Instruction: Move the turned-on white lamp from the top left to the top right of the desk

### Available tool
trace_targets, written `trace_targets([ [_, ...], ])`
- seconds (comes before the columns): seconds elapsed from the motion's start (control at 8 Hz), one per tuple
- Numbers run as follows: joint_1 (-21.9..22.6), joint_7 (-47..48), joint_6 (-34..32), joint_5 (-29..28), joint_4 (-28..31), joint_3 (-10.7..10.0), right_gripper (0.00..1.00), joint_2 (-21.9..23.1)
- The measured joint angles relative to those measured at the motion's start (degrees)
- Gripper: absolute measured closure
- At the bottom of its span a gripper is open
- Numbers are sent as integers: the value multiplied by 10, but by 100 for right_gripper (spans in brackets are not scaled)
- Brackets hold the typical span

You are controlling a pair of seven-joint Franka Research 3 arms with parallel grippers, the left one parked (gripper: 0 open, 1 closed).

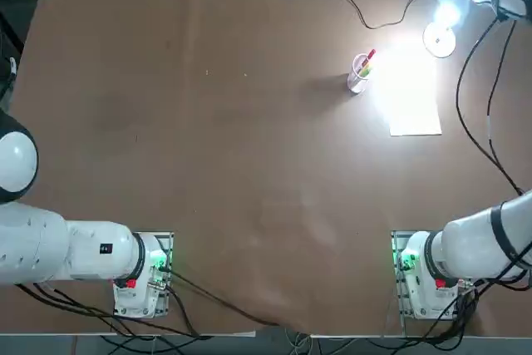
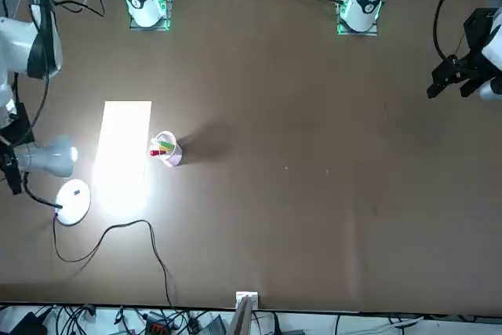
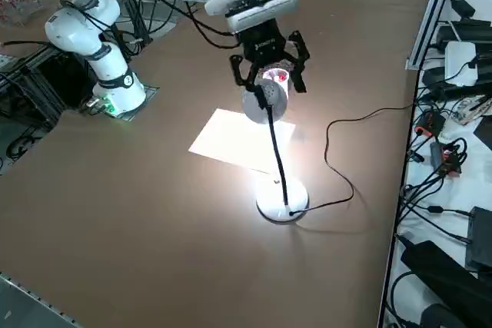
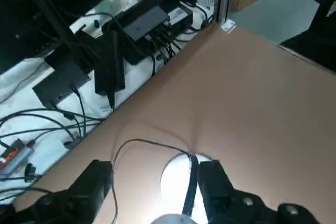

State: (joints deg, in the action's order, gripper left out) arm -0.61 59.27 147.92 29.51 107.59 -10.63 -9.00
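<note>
Top view shows the lamp (image 1: 440, 36) already at about 1 o'clock on the counter (image 1: 233, 164), its round base flat on the surface and its glowing head lighting the white paper sheet (image 1: 415, 119) and the clear cup of pens (image 1: 360, 72) just at its 8 o'clock. From the right side view the right tool (image 3: 269, 74) hangs spread wide around the lamp head, one finger on either side, gripping nothing; whether a finger touches the head I cannot tell.

Judged from this, the main risks:

- With the fingers straddling the head, a sideways pull-out instead of a straight lift could catch the head or neck, tipping the lamp or dragging its base toward the counter edge at 2 o'clock.
- The black cord (image 3: 338, 151) trails from the base across the counter to the far edge; if the arm's own cables or a finger snag it, the lamp could be pulled over or unplugged.
- A toppling lamp would fall toward the cup, which looks light enough to spill.
</note>
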Motion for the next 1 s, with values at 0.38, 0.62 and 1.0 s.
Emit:
trace_targets([
  [0.38,-2,-147,-128,-10,-80,-13,0,14],
  [0.62,0,-267,-272,-93,-118,-8,0,13],
  [1.0,4,-403,-518,-185,-176,-4,0,13],
])
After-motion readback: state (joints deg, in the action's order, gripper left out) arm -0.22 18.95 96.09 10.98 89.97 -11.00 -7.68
